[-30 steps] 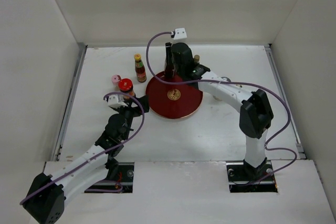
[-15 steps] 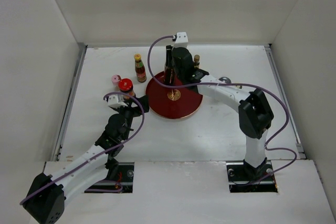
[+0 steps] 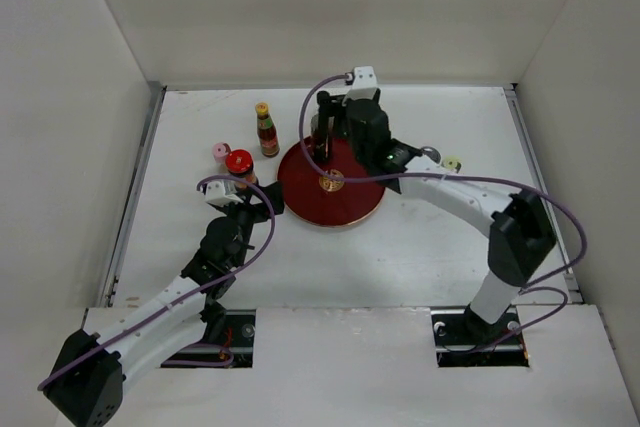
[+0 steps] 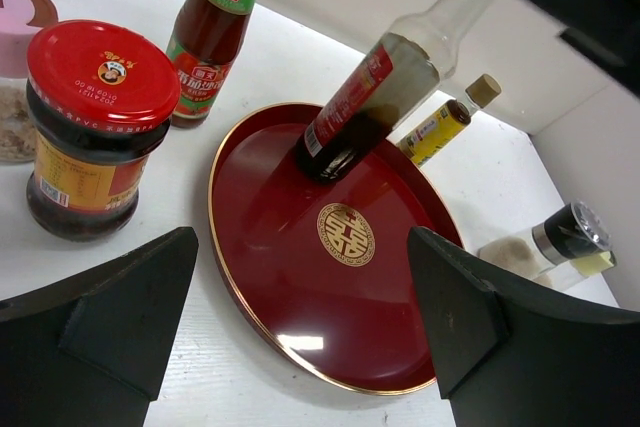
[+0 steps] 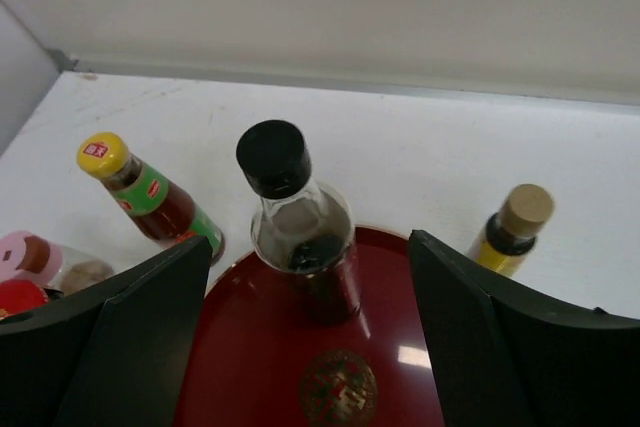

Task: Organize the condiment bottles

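Observation:
The tall clear dark-filled black-capped bottle [image 3: 321, 131] stands on the far side of the round red tray [image 3: 340, 219]. It also shows in the left wrist view [image 4: 372, 95] and the right wrist view [image 5: 300, 232]. My right gripper [image 3: 338, 147] [image 5: 310, 240] is open and hangs over the tray, its fingers either side of the bottle and apart from it. My left gripper [image 3: 262, 199] [image 4: 302, 237] is open and empty at the tray's left rim. The yellow-capped sauce bottle [image 3: 266, 130], pink shaker [image 3: 219, 152] and red-lidded jar [image 3: 239, 163] stand left of the tray. The small amber bottle [image 5: 510, 227] stands behind it.
A silver-topped shaker [image 3: 428, 154] and a cream-topped shaker [image 3: 452, 163] stand right of the tray, under my right forearm. White walls enclose the table on the left, back and right. My left arm lies along the front left.
The tall bottle came down onto the tray's far side. My right gripper opened and drew back to the right, and its elbow swung right, uncovering the two shakers. The left arm has not moved.

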`<action>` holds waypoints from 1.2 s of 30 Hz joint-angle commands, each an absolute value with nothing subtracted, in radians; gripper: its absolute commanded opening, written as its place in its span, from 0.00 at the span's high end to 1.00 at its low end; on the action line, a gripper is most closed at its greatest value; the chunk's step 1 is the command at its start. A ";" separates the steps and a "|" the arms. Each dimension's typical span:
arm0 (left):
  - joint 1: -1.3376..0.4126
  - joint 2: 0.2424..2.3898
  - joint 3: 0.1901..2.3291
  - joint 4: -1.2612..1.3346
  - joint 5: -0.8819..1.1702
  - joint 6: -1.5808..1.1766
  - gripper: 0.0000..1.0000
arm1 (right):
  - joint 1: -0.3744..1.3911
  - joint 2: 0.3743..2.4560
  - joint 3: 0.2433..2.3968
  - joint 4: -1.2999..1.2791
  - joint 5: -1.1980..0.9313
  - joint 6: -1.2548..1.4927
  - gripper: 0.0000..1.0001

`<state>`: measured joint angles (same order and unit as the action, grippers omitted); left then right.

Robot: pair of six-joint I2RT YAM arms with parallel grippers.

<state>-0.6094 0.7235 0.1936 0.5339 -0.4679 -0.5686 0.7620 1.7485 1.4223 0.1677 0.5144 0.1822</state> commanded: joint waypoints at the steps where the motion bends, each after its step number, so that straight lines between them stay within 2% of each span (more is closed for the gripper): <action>1: -0.611 0.716 0.186 0.566 -0.471 -0.577 0.14 | 0.720 1.614 1.356 0.229 0.505 0.207 0.15; 3: -0.611 0.718 0.186 0.568 -0.471 -0.580 0.14 | 0.674 1.582 1.299 0.235 0.491 0.235 0.22; 6: -0.614 0.724 0.186 0.569 -0.471 -0.581 0.14 | 0.584 1.603 1.272 0.223 0.436 0.276 0.45; 7: -0.614 0.727 0.186 0.571 -0.471 -0.581 0.14 | 0.553 1.632 1.287 0.203 0.417 0.282 0.49; 8: -0.614 0.729 0.187 0.572 -0.469 -0.581 0.14 | 0.529 1.669 1.313 0.171 0.404 0.285 0.50; 10: -0.614 0.727 0.186 0.572 -0.468 -0.581 0.14 | 0.492 1.744 1.382 0.109 0.377 0.284 0.44; 12: -0.610 0.719 0.186 0.568 -0.468 -0.581 0.14 | 0.469 1.808 1.445 0.066 0.350 0.275 0.30; 13: -0.608 0.716 0.184 0.566 -0.468 -0.581 0.14 | 0.458 1.837 1.472 0.054 0.335 0.270 0.27; 18: -0.608 0.724 0.184 0.571 -0.468 -0.581 0.14 | 0.430 1.914 1.540 0.041 0.255 0.255 0.24; 23: -0.607 0.732 0.186 0.572 -0.468 -0.581 0.14 | 0.412 1.980 1.581 0.048 0.247 0.265 0.33; 26: -0.604 0.730 0.184 0.572 -0.468 -0.581 0.14 | 0.412 1.999 1.589 0.054 0.252 0.268 0.48; 27: -0.604 0.730 0.184 0.572 -0.468 -0.581 0.14 | 0.412 2.000 1.583 0.066 0.255 0.276 0.58; 29: -0.602 0.736 0.184 0.572 -0.468 -0.581 0.14 | 0.416 1.974 1.546 0.106 0.271 0.285 0.68; 36: -0.602 0.741 0.186 0.572 -0.468 -0.583 0.14 | 0.445 1.729 1.414 0.190 0.341 0.278 0.74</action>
<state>-0.6090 0.7425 0.1936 0.5339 -0.4675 -0.5739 0.4236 1.8915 1.4185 0.0731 0.2996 0.2733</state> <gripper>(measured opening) 0.859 0.416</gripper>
